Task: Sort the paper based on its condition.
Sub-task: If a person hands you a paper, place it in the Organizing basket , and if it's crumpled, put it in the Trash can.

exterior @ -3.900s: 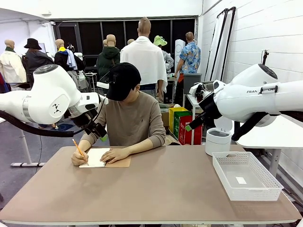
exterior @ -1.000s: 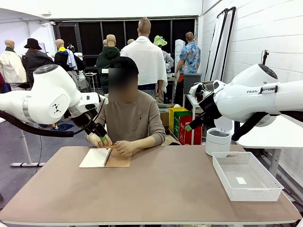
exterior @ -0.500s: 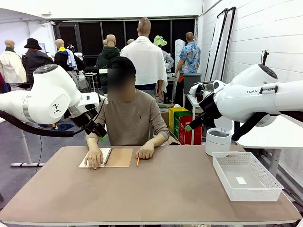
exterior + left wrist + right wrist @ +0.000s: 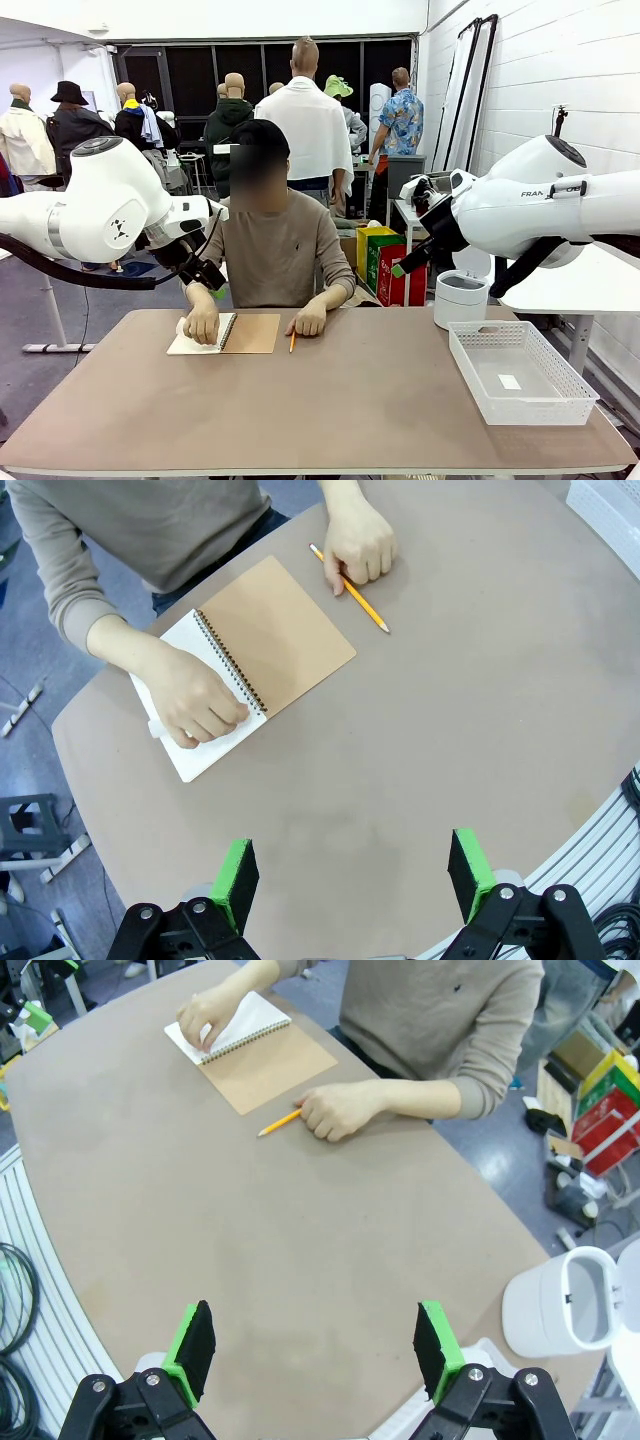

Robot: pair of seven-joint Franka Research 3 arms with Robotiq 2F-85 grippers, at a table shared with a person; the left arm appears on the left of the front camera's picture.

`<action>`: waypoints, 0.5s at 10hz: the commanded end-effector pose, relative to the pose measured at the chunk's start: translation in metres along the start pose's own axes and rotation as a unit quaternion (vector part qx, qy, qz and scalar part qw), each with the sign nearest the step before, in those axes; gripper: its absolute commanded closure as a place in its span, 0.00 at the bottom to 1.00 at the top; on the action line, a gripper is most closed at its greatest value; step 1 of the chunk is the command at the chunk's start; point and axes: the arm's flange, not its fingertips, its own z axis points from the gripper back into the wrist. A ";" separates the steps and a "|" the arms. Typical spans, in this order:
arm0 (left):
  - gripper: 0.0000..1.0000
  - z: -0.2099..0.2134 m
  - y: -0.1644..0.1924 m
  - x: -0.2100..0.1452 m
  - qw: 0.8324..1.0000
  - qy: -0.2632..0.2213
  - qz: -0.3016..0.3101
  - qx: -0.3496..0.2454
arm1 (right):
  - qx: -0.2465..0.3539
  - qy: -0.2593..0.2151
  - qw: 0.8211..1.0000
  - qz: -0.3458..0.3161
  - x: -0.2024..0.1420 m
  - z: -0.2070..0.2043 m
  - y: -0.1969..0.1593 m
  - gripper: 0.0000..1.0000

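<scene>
Left pincer (image 4: 352, 855), right pincer (image 4: 312, 1335) both spread, empty, above desk (image 4: 450, 710). Paper (image 4: 203, 758) in open notebook (image 4: 290, 630), far-left side, under person's hand (image 4: 195, 702). Risk: reaching now hits hand; thin sheet tears.

Person's hand (image 4: 195, 705) at far left covers the white page (image 4: 205, 760), its condition unreadable. On the right, the basket (image 4: 466, 370) holds a white scrap (image 4: 509, 381) too small to identify.
</scene>
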 end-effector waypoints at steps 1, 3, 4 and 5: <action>0.00 0.001 0.001 0.000 1.000 0.000 -0.003 0.005 | 0.002 0.001 1.000 -0.001 0.000 0.000 0.000 0.00; 0.00 0.001 0.001 0.000 1.000 0.000 -0.003 0.005 | 0.002 0.001 1.000 -0.001 0.000 0.000 0.000 0.00; 0.00 0.001 0.001 0.000 1.000 0.000 -0.003 0.005 | 0.002 0.001 1.000 -0.001 0.000 0.000 0.000 0.00; 0.00 0.001 0.001 0.000 1.000 0.000 -0.003 0.005 | 0.002 0.001 1.000 -0.001 0.000 0.000 0.000 0.00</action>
